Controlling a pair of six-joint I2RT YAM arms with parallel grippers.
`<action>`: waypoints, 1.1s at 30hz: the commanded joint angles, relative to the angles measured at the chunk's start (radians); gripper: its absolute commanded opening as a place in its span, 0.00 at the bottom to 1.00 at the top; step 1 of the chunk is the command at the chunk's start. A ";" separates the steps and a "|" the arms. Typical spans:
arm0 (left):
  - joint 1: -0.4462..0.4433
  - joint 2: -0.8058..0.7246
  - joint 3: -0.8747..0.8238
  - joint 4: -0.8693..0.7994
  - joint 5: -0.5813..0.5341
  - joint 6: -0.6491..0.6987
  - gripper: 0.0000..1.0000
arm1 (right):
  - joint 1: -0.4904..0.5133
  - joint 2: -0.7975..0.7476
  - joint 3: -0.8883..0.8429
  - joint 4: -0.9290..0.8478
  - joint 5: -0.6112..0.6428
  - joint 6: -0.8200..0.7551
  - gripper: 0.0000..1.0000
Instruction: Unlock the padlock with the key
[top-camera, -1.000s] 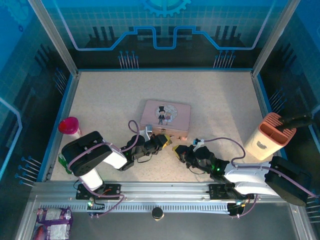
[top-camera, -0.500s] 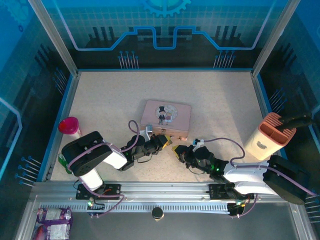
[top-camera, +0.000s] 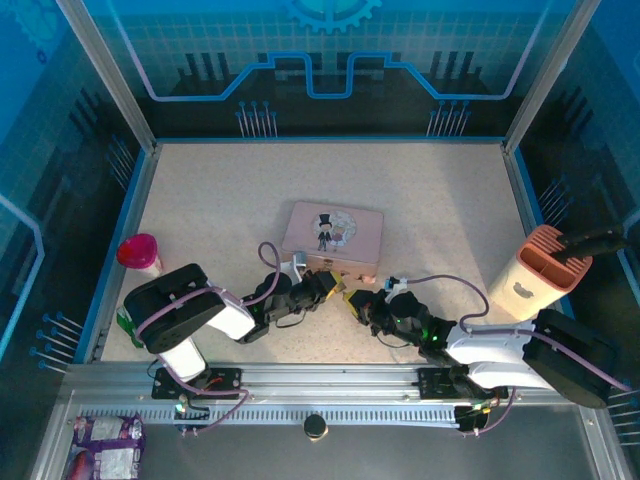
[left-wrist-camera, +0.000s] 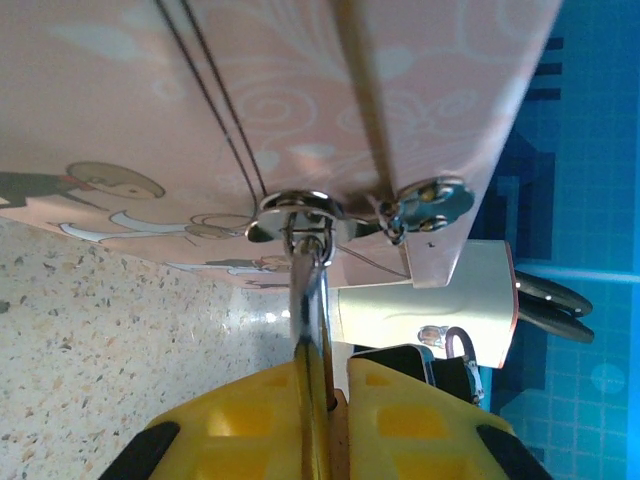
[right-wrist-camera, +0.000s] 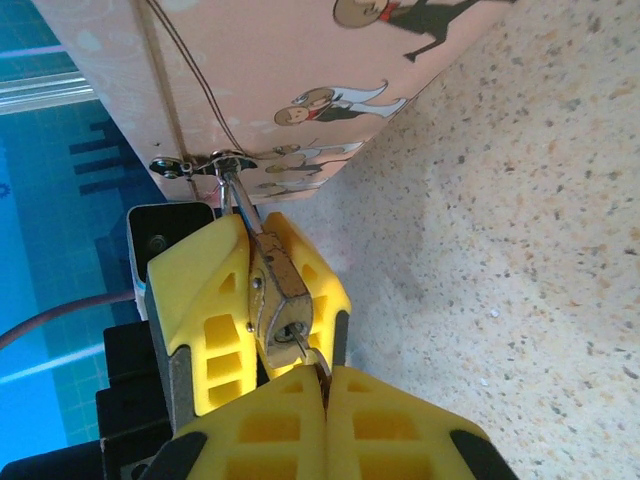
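Observation:
The small brass padlock (right-wrist-camera: 272, 290) hangs by its silver shackle (left-wrist-camera: 310, 285) from the latch ring (left-wrist-camera: 298, 212) of the pink tin box (top-camera: 332, 235). My left gripper (left-wrist-camera: 325, 425) is shut on the padlock's body, and its yellow fingers (right-wrist-camera: 200, 310) show on either side of the padlock in the right wrist view. My right gripper (right-wrist-camera: 325, 405) is shut on the thin key (right-wrist-camera: 313, 355). The key's blade sits in the keyhole at the padlock's bottom face. In the top view both grippers (top-camera: 328, 284) (top-camera: 355, 300) meet tip to tip at the box's near edge.
A cream and salmon knife holder (top-camera: 535, 268) stands at the right side of the table. At the left edge stands a pink-capped bottle (top-camera: 138, 252). Speckled tabletop (top-camera: 250, 190) lies open behind and to the left of the box.
The right arm has stayed put. The left arm and the box have edged slightly right.

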 joint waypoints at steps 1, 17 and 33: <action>-0.042 -0.020 0.011 0.177 0.088 0.037 0.00 | -0.021 0.015 0.009 0.062 0.020 0.005 0.00; -0.055 -0.065 0.018 0.061 0.051 0.047 0.00 | -0.080 -0.003 0.028 -0.018 -0.031 -0.072 0.04; -0.007 -0.224 0.112 -0.458 -0.028 0.031 0.00 | -0.082 -0.438 0.232 -0.951 0.081 -0.809 0.51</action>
